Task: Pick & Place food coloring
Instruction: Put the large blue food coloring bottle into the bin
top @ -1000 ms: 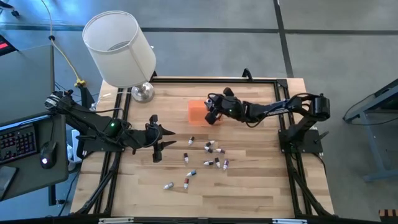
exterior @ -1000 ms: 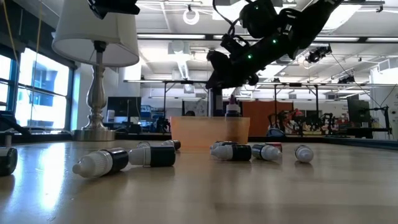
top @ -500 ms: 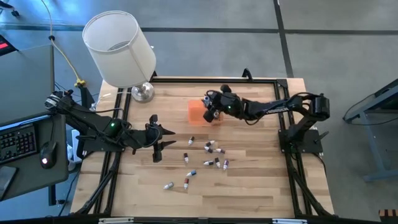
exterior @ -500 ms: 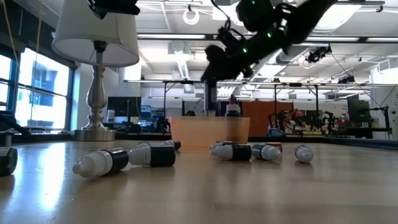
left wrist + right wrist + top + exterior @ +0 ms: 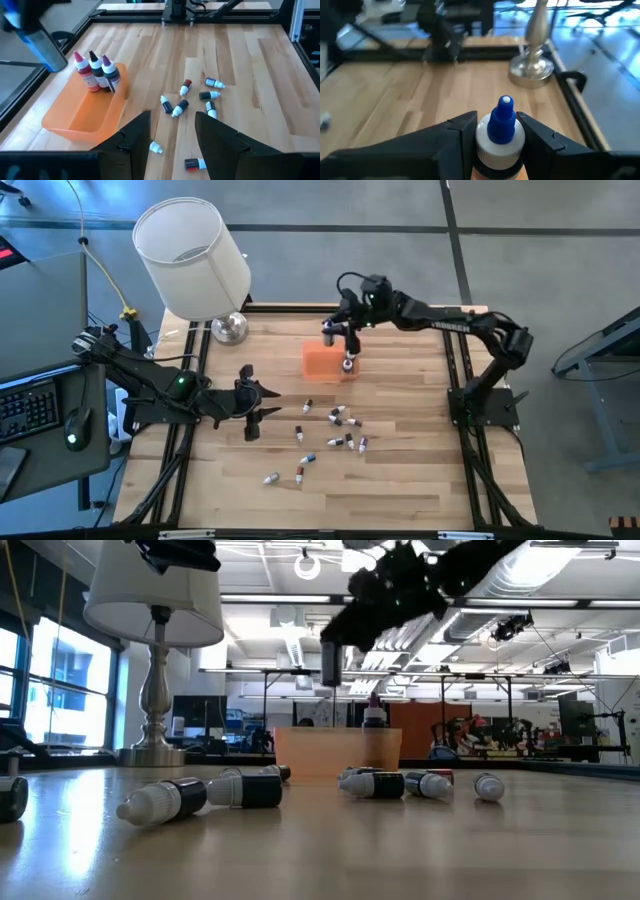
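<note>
Since the earlier frames the right gripper [image 5: 347, 340] has swung up and toward the far edge of the table [image 5: 400, 480], and it now hangs above the far side of the orange tray [image 5: 318, 360]. Its jaws are closed narrowly on a dropper bottle with a blue tip and white collar [image 5: 502, 125], seen upright between the fingers [image 5: 455, 135] in the right wrist view. Three bottles [image 5: 96, 70] stand upright together in one corner of the tray, with red, dark and purple bodies. The rest of the food coloring [image 5: 340, 430] lies scattered on its side near the table's middle and toward the near edge. The left gripper [image 5: 262, 401] waits just left of the scatter, jaws part open and empty. A lamp [image 5: 205, 270] stands at the far left corner. No label writing can be read.
</note>
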Robot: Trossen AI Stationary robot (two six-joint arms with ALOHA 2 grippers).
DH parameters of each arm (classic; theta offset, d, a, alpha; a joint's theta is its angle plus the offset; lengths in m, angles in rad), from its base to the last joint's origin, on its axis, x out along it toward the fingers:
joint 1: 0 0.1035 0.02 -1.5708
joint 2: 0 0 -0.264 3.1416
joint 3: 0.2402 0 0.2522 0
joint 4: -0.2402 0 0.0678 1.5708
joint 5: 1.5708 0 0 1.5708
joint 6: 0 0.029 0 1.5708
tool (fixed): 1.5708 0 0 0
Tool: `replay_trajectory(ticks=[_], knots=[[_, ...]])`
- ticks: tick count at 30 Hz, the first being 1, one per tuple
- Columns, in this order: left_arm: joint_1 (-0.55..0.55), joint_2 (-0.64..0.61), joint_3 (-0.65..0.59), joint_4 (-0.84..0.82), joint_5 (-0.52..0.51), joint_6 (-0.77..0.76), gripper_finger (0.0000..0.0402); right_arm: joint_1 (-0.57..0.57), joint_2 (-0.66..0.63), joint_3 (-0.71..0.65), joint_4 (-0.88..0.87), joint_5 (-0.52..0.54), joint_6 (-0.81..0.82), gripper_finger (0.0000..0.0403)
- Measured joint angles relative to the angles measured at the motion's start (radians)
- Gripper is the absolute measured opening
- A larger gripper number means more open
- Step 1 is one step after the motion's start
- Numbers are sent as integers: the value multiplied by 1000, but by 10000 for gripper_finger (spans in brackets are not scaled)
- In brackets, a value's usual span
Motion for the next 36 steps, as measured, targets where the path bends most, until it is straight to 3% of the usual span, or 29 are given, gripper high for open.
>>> replay_trajectory(ticks=[4, 10, 17, 22, 30, 36], knots=[[0, 0, 0, 5, -32, 0, 152, -39, 102, -13, 96, -90, -67, 116], [0, 0, 0, 9, -83, 0, 152, -122, 242, 29, 196, -338, -23, 116], [0, 0, 0, 8, -97, 0, 152, -182, 316, 33, 203, -409, -54, 116], [0, 0, 0, -2, -99, 0, 152, -206, 332, 33, 179, -527, -27, 117], [0, 0, 0, -5, -99, -9, 152, -208, 332, 27, 63, -480, -41, 117], [0, 0, 0, -5, -99, -12, 152, -188, 332, 27, -24, -292, -78, 117]])
